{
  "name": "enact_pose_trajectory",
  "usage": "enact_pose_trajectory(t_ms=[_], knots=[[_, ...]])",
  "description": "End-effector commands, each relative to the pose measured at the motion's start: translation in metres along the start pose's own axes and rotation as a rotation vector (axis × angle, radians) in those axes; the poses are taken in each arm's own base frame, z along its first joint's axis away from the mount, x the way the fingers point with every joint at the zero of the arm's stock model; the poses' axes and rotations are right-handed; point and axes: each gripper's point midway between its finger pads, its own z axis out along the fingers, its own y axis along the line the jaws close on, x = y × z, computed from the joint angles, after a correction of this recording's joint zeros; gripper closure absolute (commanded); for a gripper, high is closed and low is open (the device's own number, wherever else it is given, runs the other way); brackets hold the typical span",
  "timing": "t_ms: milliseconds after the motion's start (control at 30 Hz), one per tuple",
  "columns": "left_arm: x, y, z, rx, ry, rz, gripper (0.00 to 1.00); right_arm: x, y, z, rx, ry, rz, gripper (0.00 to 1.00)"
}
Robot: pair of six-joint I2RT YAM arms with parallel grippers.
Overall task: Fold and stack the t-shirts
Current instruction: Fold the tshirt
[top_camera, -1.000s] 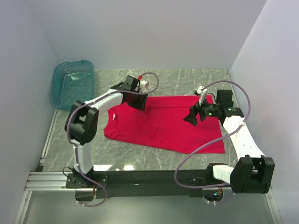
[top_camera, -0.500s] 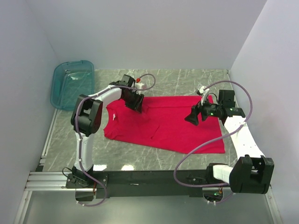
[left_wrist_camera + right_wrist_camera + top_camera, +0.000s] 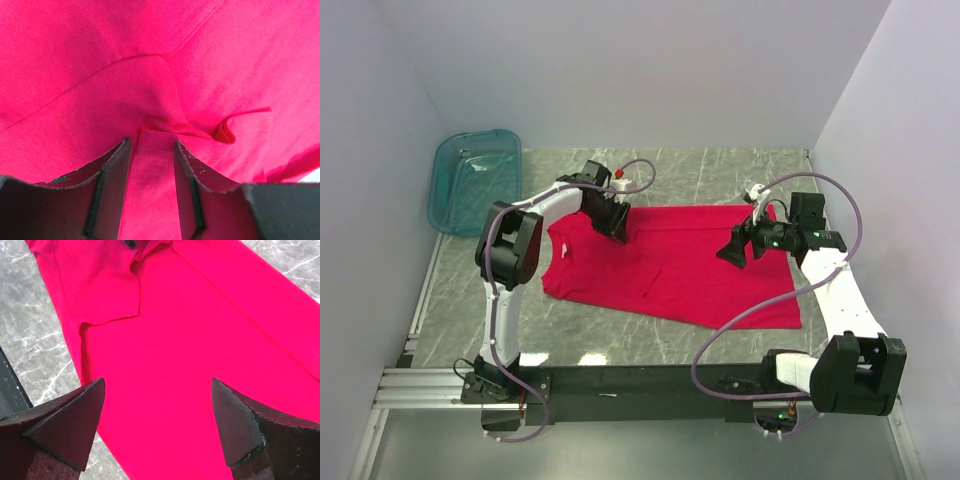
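Observation:
The bright red t-shirt (image 3: 670, 265) lies spread flat on the marble table, neck end to the left. My left gripper (image 3: 613, 222) is down on its far left part, near the sleeve. In the left wrist view the left gripper (image 3: 151, 145) has its jaws closed in on a hemmed strip of the red cloth (image 3: 200, 60), and creases run out from the tips. My right gripper (image 3: 732, 252) hovers over the shirt's right part. In the right wrist view the right gripper (image 3: 157, 382) is wide open and empty above flat red cloth (image 3: 190, 340).
A translucent teal tub (image 3: 475, 180) stands at the far left corner of the table. White walls close in the left, back and right. Bare marble (image 3: 40, 340) shows beside the shirt's edge. The black base rail (image 3: 640, 380) runs along the near edge.
My left gripper has moved slightly down on the shirt's far left part. My right gripper has barely moved. The shirt lies much the same.

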Motion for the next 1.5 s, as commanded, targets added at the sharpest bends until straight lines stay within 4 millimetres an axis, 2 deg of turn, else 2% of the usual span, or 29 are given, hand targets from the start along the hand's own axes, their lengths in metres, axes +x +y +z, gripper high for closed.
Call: enact_pose_trajectory(t_ms=[0, 200, 300, 467, 533, 700, 767, 800, 867, 900, 933, 1000, 1033, 1100, 1133, 1200, 1233, 1367, 1467], knots=[[-0.009, -0.008, -0.001, 0.033, -0.019, 0.018, 0.56, 0.000, 0.002, -0.001, -0.017, -0.013, 0.004, 0.08], [-0.014, -0.018, -0.005, 0.077, -0.034, 0.023, 0.64, 0.000, 0.001, -0.002, -0.014, -0.013, 0.008, 0.08], [-0.017, -0.024, -0.010, 0.100, -0.044, 0.030, 0.72, 0.000, 0.000, -0.002, -0.013, -0.016, 0.008, 0.08], [-0.022, -0.030, -0.018, 0.101, -0.063, 0.037, 0.94, 0.001, 0.000, -0.002, -0.019, -0.015, 0.015, 0.08], [-0.026, -0.029, -0.023, 0.088, -0.082, 0.038, 0.99, 0.002, 0.000, -0.002, -0.017, -0.012, 0.018, 0.08], [-0.041, -0.036, -0.051, 0.068, -0.171, 0.063, 0.99, 0.010, -0.006, -0.005, 0.008, 0.035, -0.042, 0.07], [-0.044, -0.045, -0.065, 0.080, -0.211, 0.034, 0.99, 0.025, -0.002, -0.010, -0.010, 0.118, -0.075, 0.07], [-0.044, -0.047, -0.070, 0.085, -0.221, 0.034, 0.99, 0.036, -0.010, -0.015, 0.008, 0.184, -0.169, 0.07], [-0.042, -0.054, -0.080, 0.104, -0.243, 0.037, 0.99, 0.065, -0.008, -0.028, 0.000, 0.319, -0.209, 0.07], [-0.044, -0.057, -0.083, 0.110, -0.257, 0.042, 0.99, 0.082, -0.019, -0.039, 0.036, 0.418, -0.293, 0.06], [-0.043, -0.059, -0.085, 0.118, -0.263, 0.044, 0.99, 0.096, -0.017, -0.048, 0.049, 0.472, -0.324, 0.06], [-0.041, -0.063, -0.090, 0.129, -0.277, 0.043, 0.99, 0.112, -0.024, -0.065, 0.078, 0.567, -0.428, 0.05], [-0.040, -0.064, -0.091, 0.134, -0.279, 0.044, 0.99, 0.124, -0.028, -0.082, 0.130, 0.644, -0.454, 0.05], [-0.036, -0.067, -0.093, 0.141, -0.283, 0.042, 0.99, 0.132, -0.030, -0.103, 0.152, 0.724, -0.536, 0.05], [-0.036, -0.067, -0.094, 0.142, -0.286, 0.042, 0.99, 0.144, -0.027, -0.115, 0.157, 0.776, -0.525, 0.05], [-0.033, -0.069, -0.096, 0.147, -0.284, 0.041, 0.99, 0.152, -0.018, -0.127, 0.134, 0.814, -0.568, 0.07], [-0.032, -0.069, -0.097, 0.149, -0.286, 0.042, 0.99, 0.163, -0.014, -0.129, 0.118, 0.839, -0.573, 0.08], [-0.030, -0.072, -0.101, 0.162, -0.294, 0.045, 0.99, 0.195, -0.016, -0.143, 0.142, 0.974, -0.631, 0.10], [-0.028, -0.073, -0.102, 0.168, -0.290, 0.043, 0.99, 0.208, -0.017, -0.149, 0.157, 1.020, -0.637, 0.13]])
